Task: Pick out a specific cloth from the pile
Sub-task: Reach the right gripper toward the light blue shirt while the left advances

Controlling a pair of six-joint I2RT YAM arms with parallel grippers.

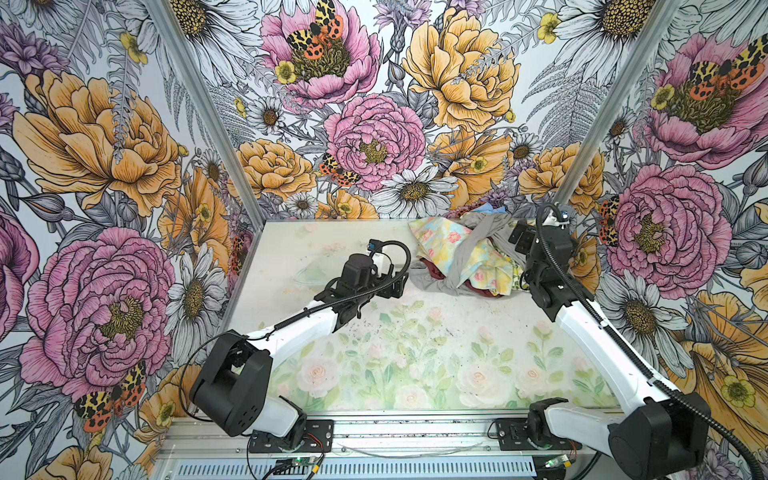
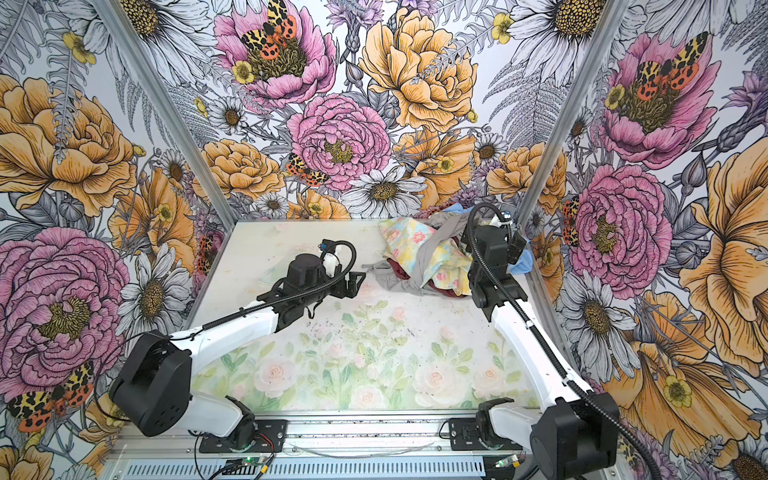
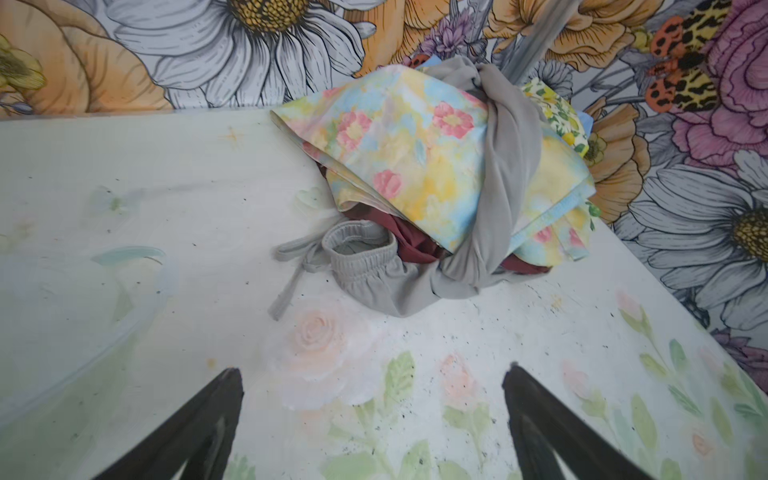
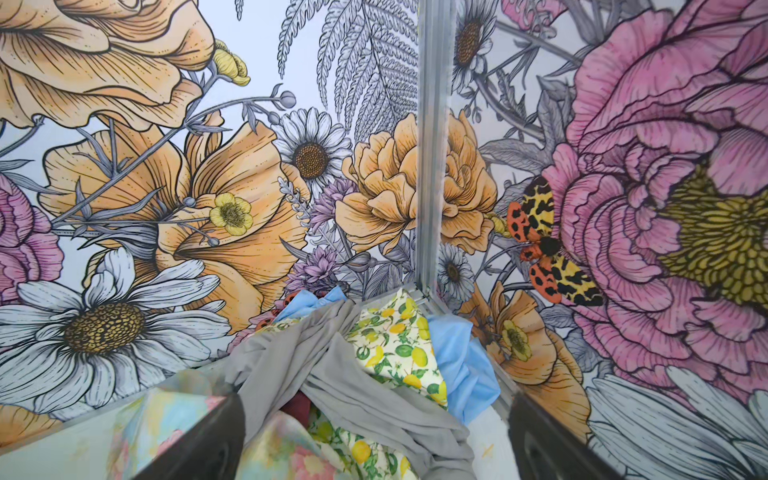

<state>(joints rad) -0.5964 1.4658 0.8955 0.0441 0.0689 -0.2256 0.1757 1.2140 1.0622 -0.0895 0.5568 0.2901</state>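
While the pile (image 1: 461,257) sits heaped in the far right corner of the table (image 1: 374,332), the cloth (image 4: 461,365) lies at the pile's back. It shows as a plain sky-blue fold against the corner post, mostly buried under the lemon-print fabric (image 4: 399,353) and the grey garment (image 4: 332,374). The pastel floral fabric (image 3: 407,158) drapes over the side of the heap nearer the left arm, with a dark maroon piece (image 3: 411,241) showing beneath it. The grey garment's waistband (image 3: 357,257) and drawstring spill onto the table. The left gripper (image 3: 372,368) points at the waistband with bare table between them, its jaws spread wide and empty. The right gripper (image 4: 376,399) is over the pile, facing the corner, jaws likewise spread and grasping nothing; whether its fingers brush the fabric cannot be told.
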